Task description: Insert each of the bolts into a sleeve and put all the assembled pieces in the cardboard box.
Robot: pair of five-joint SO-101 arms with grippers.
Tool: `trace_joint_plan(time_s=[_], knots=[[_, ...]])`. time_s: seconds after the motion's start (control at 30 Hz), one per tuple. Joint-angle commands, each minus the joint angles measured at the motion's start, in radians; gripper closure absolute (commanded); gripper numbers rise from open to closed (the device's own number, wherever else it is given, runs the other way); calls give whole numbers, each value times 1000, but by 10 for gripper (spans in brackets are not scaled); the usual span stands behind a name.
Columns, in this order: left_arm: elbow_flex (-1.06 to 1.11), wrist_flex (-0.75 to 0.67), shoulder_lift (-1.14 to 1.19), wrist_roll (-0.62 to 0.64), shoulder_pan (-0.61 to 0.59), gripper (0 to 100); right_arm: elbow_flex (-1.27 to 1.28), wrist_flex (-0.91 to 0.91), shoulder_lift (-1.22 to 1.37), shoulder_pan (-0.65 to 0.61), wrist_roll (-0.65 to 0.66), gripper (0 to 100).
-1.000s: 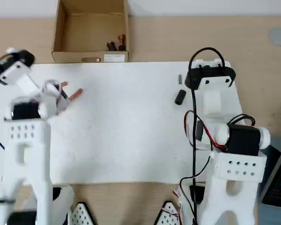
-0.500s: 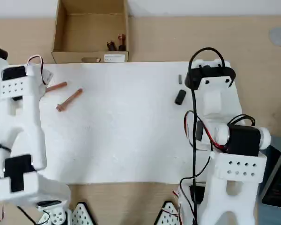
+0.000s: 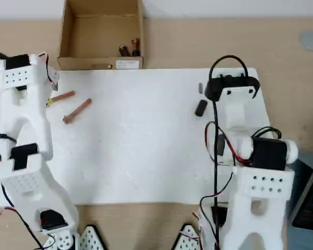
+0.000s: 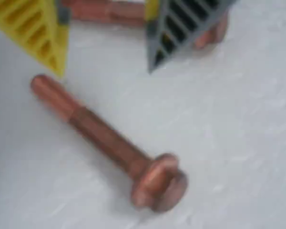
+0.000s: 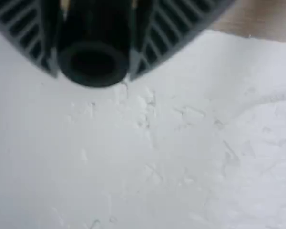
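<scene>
Wooden tabletop (image 3: 198, 41) carrying a white foam mat (image 3: 135, 146), with two arms standing at the near edge. Left end effector (image 4: 106, 70): one yellow and one dark finger, held apart, lowered over the far left edge of the mat, straddling the first bolt (image 4: 109, 10) without clamping it. First bolt: copper-coloured, lying flat on the mat, running crosswise behind both fingertips. Second bolt (image 4: 109, 143): copper-coloured, flanged head, lying flat and free just right of and nearer than the first, not touching it. Right end effector (image 5: 91, 71): fingers closed on a black sleeve (image 5: 93, 59), one finger on each side, open bore facing outward, held just above the far right part of the mat. Cardboard box (image 3: 65, 31): open-topped, on the tabletop beyond the mat's far edge, left of centre. Assembled pieces (image 3: 129, 49): two, dark sleeves with copper ends, lying in the box's near right corner.
</scene>
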Motion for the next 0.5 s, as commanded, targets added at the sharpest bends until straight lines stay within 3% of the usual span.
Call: trace_joint_plan(time_s=[0.0, 0.47], knots=[[-115, 18, 42, 3, -6, 878, 36, -43, -18, 18, -9, 988], [-249, 20, 251, 54, -8, 831, 64, -77, -13, 13, -9, 987]])
